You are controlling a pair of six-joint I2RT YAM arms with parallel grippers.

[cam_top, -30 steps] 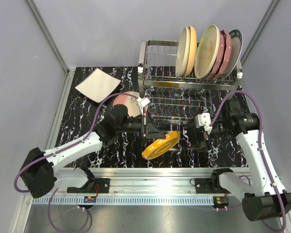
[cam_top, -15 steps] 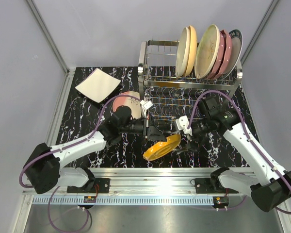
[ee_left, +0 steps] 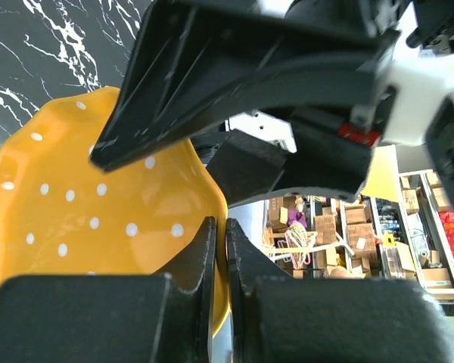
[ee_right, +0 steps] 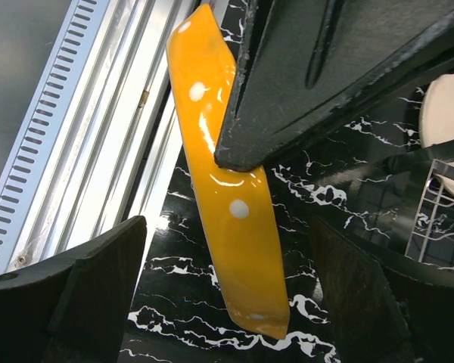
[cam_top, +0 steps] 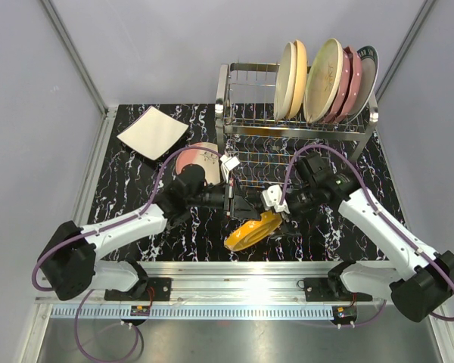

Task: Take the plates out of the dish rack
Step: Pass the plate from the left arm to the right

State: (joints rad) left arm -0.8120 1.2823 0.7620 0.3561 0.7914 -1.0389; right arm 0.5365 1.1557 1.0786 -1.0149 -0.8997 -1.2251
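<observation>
My left gripper (cam_top: 240,212) is shut on the rim of a yellow-orange polka-dotted plate (cam_top: 251,230) and holds it tilted above the table's front middle. In the left wrist view the gripper (ee_left: 219,242) pinches the plate (ee_left: 76,219) by its edge. My right gripper (cam_top: 276,214) is open, with a finger on each side of the plate's other end. The right wrist view shows the gripper (ee_right: 227,253) and the plate (ee_right: 234,197) edge-on between its fingers, untouched. The dish rack (cam_top: 242,113) stands behind, holding cream plates (cam_top: 291,79), a pale green plate (cam_top: 323,79), pink plates (cam_top: 348,83) and a dark-rimmed plate (cam_top: 367,68).
A white square plate (cam_top: 153,132) lies at the table's back left. A pink-cream plate (cam_top: 200,157) lies left of the rack, partly hidden by my left arm. A metal rail (cam_top: 234,272) runs along the table's front edge, close below the held plate.
My right arm has swung left and brought its open gripper around the plate's right end. My left gripper has kept hold of the plate, which stayed in about the same place.
</observation>
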